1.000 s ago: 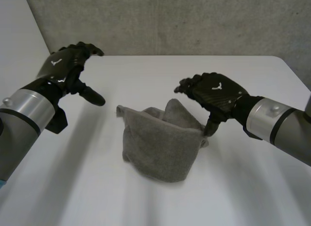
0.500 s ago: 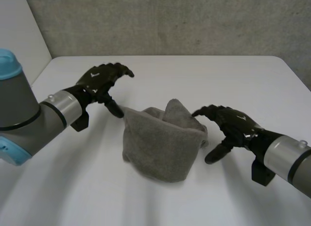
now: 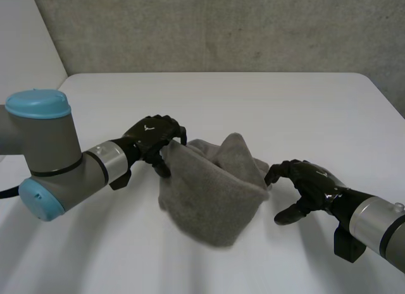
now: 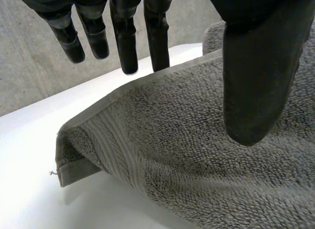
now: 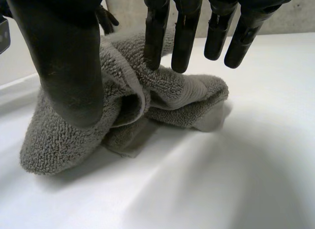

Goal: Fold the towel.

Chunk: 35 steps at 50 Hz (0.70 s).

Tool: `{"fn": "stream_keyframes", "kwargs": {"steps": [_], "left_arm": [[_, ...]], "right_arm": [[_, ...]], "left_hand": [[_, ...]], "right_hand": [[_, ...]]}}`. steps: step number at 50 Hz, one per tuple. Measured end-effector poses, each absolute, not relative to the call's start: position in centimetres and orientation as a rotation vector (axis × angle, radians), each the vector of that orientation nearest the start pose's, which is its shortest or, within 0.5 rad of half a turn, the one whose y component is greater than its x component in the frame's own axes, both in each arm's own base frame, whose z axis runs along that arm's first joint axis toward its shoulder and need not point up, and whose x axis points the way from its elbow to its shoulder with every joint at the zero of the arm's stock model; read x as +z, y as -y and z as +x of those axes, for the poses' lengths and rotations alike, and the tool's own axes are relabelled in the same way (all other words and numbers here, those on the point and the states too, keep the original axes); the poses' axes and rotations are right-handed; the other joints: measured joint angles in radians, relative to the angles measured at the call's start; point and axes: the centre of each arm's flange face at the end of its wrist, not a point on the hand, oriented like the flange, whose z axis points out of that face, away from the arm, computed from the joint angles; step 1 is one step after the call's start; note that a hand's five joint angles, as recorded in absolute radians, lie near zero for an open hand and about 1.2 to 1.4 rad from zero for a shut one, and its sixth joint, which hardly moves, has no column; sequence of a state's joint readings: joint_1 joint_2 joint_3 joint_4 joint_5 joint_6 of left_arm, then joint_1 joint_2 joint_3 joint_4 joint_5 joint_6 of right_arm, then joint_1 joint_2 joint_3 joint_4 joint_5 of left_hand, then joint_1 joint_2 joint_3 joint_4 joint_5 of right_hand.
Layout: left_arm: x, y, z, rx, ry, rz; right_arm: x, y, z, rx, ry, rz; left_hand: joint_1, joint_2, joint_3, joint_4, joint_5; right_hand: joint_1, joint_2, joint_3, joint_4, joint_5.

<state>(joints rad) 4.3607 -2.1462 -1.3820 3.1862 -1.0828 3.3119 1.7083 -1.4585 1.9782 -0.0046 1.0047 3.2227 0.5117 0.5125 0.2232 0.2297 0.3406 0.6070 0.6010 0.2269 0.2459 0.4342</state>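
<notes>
Both hands are spread, clamping nothing. The left hand (image 3: pixel 150 133) straddles the towel's (image 3: pixel 212 193) far-left hem, nearer for a pinch, while the right hand (image 3: pixel 313 183) waits just beside its bunched right end. The towel lies crumpled mid-surface (image 3: pixel 285 104).

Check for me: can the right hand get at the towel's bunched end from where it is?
Probably yes. The right hand is open beside the towel, its fingers over the bunched folds and its thumb to one side; nothing stands between hand and cloth.
</notes>
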Motion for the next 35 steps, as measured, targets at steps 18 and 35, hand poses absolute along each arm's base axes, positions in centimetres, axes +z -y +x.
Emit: {"fn": "stream_keyframes", "kwargs": {"steps": [18,35], "left_arm": [[16.5,30.1,-29.5,-2.031,-2.736,1.269],[23.0,29.7,-27.7,-2.236,-2.572,1.178]], "right_arm": [[17.6,22.1,19.4,-1.245,-2.232,-0.362],[15.1,21.8,20.8,-1.103,-2.254,-0.408]], "left_hand": [[0.734,0.795,0.000,0.000,0.786],[0.734,0.803,0.000,0.000,0.789]], "right_hand": [[0.085,0.088,0.000,0.000,0.090],[0.109,0.122,0.000,0.000,0.101]]}}
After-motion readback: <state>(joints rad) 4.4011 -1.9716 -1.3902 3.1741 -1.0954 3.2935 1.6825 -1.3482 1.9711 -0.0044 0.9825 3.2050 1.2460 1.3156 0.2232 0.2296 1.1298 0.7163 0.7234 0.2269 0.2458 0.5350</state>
